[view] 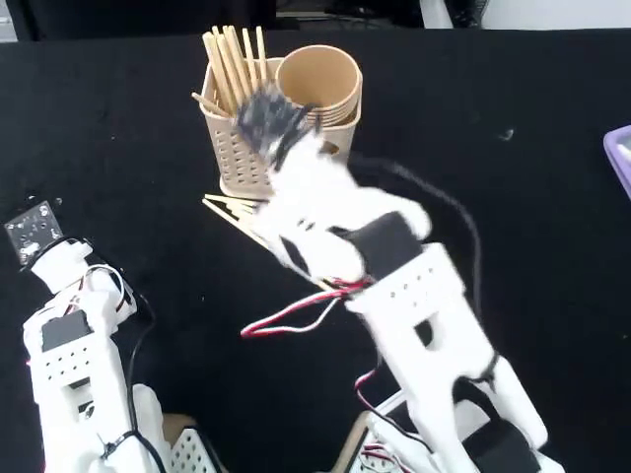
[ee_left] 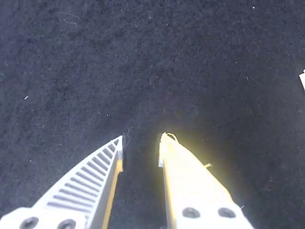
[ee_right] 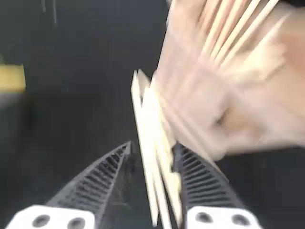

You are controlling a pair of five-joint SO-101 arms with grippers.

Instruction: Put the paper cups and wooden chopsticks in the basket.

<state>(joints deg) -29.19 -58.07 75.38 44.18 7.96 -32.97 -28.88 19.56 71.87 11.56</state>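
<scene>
A perforated beige basket (view: pixel 237 163) stands at the back of the black table. It holds several wooden chopsticks (view: pixel 232 59) and stacked paper cups (view: pixel 320 84). More chopsticks (view: pixel 229 207) lie loose on the table at the basket's foot. My right gripper (view: pixel 264 118) is blurred, hovering over the loose chopsticks. In the right wrist view my right gripper (ee_right: pixel 152 145) is open, with the loose chopsticks (ee_right: pixel 148 119) between its fingers and the basket (ee_right: pixel 248 109) beside them. My left gripper (ee_left: pixel 141 138) is slightly open over bare cloth, holding nothing. The left arm (view: pixel 59 325) sits at the front left.
A purple object (view: pixel 621 158) pokes in at the table's right edge. Red and black cables (view: pixel 296 315) hang from the right arm over the middle of the table. Bare black cloth (view: pixel 118 128) lies left of the basket.
</scene>
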